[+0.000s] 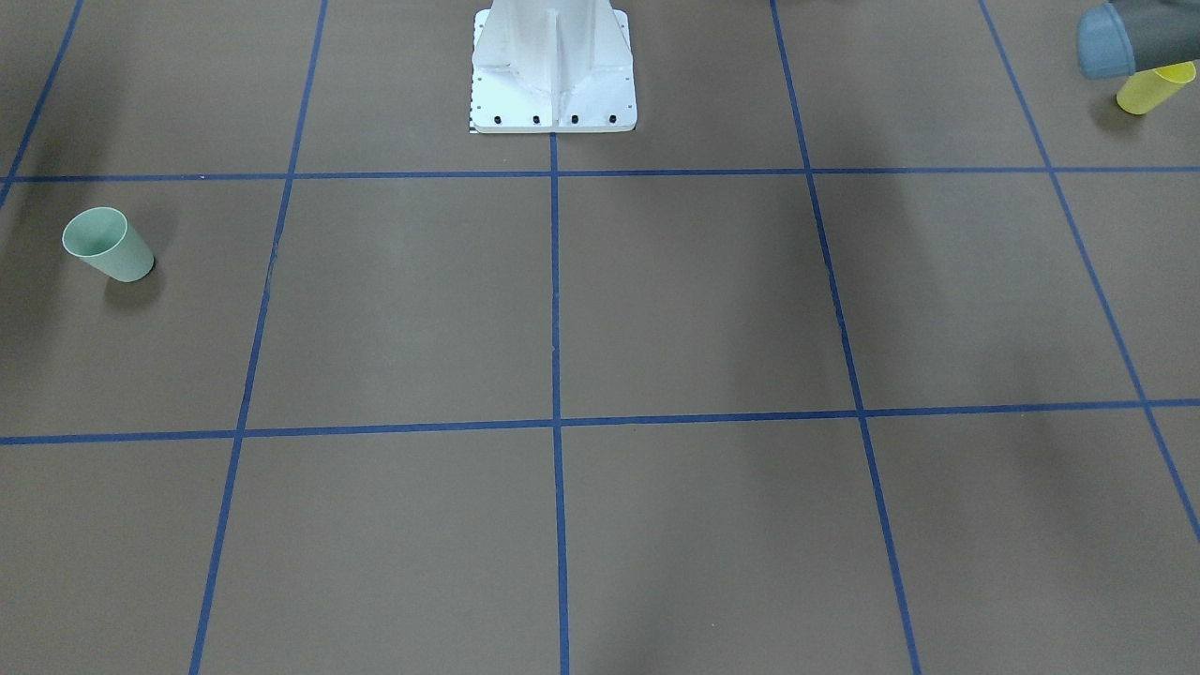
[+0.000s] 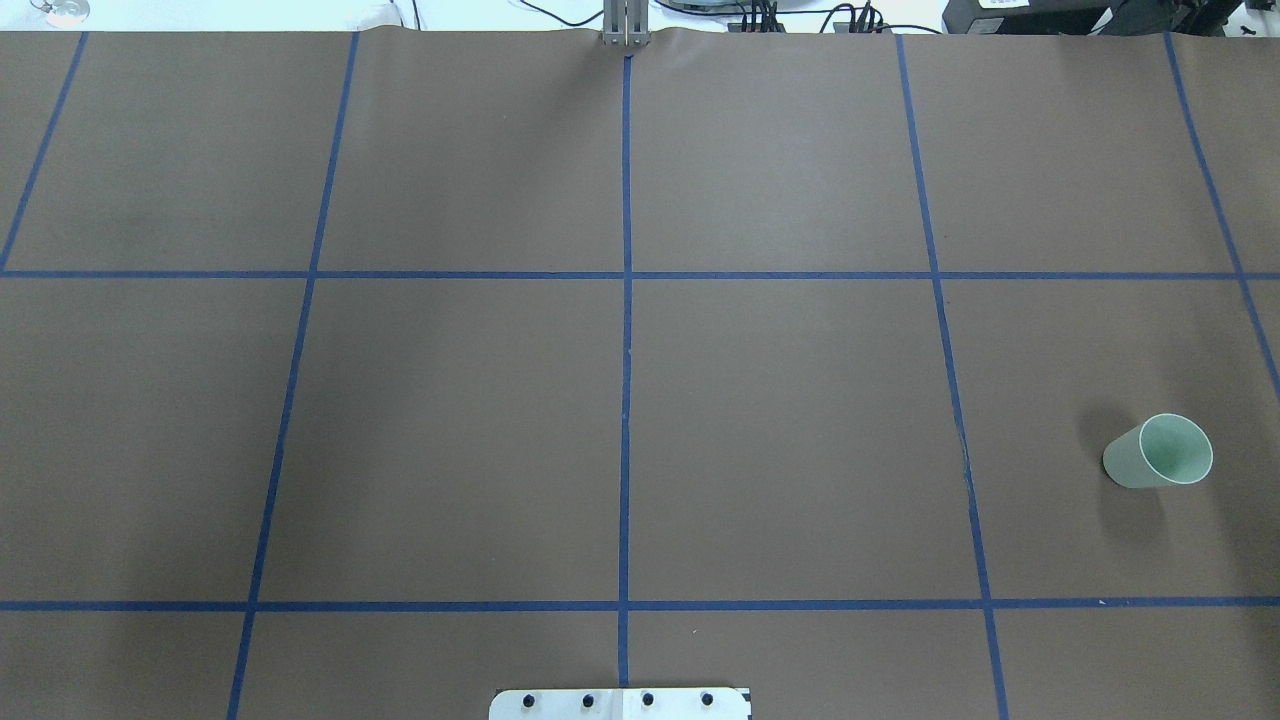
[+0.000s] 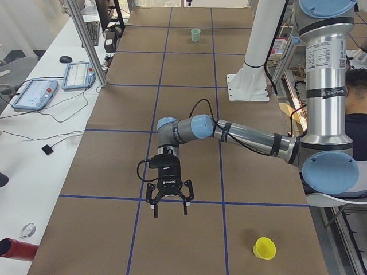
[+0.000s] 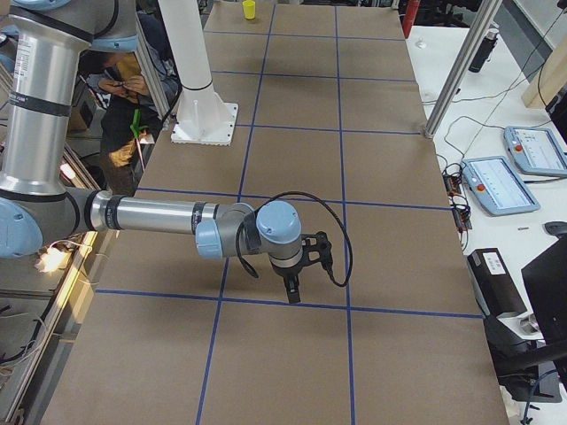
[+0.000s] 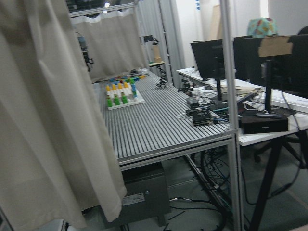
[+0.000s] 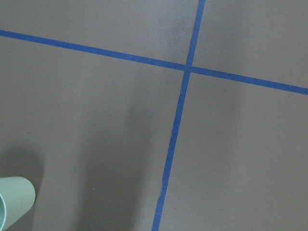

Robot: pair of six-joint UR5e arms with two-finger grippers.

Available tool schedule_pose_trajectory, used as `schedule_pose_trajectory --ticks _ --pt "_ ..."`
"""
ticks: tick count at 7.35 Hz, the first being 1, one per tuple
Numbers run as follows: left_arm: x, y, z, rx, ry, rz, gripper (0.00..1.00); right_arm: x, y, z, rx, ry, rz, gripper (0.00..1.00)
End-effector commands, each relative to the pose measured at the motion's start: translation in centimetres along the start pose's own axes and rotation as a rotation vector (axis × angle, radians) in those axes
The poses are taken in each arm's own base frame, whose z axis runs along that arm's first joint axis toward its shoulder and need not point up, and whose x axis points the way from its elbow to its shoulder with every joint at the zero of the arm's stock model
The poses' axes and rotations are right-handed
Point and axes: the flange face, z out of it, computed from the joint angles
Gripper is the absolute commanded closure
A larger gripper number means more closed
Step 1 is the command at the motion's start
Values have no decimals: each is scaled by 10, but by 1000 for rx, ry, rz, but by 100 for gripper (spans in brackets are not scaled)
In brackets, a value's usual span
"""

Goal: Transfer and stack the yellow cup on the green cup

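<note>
Standing mouth-up near the worktop's (image 2: 780, 420) left end, close to the robot-side edge, the yellow cup (image 3: 265, 248) is showing whole only in the left-end view. In the front-facing view a grey-blue joint of the left arm (image 1: 1111, 42) is covering part of it, and in the right-end view it is appearing as a small yellow spot at the far end. The green cup (image 2: 1160, 452) is standing upright near the worktop's right end. The right wrist view is cutting it off at the lower left corner, so only part of its wall is showing there.

The left gripper (image 3: 170, 213) is pointing nearly sideways over a blue tape line (image 3: 103, 197), well apart from the yellow cup, with nothing showing between its fingers. The right gripper (image 4: 294, 294) is pointing down, seen edge-on. Each tool is appearing in one side view only; the left one's jaws are wide apart, but whether the right one's are apart or together cannot be told.
</note>
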Motion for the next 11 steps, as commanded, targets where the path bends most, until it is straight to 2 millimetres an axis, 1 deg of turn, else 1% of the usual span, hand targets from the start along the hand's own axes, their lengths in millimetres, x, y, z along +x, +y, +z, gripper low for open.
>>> schedule_pose_trajectory --ticks 1,2,3,4,6,7,8,10,11 --pt "10 50 -3 6 -188 -63 0 -1 0 0 2 -3 -1 0" --pt "20 88 -1 35 -300 -77 0 0 1 0 1 -5 0 0" --pt "31 112 7 48 -418 -114 0 -1 6 0 -3 -5 2 0" --pt "19 128 22 55 -544 -126 0 -1 8 0 -4 -7 3 0" --pt "-14 150 55 70 -764 -161 0 1 12 2 13 -6 -13 0" --pt "-24 163 66 54 -840 -177 0 1 13 3 12 -6 -12 0" --pt "-28 171 71 37 -886 -188 0 1 14 2 12 -6 -14 0" --pt "-43 178 89 9 -897 -241 0 1 16 2 11 -6 -13 0" --pt "-47 176 91 -38 -865 -249 0 1 17 2 10 -6 -13 0"
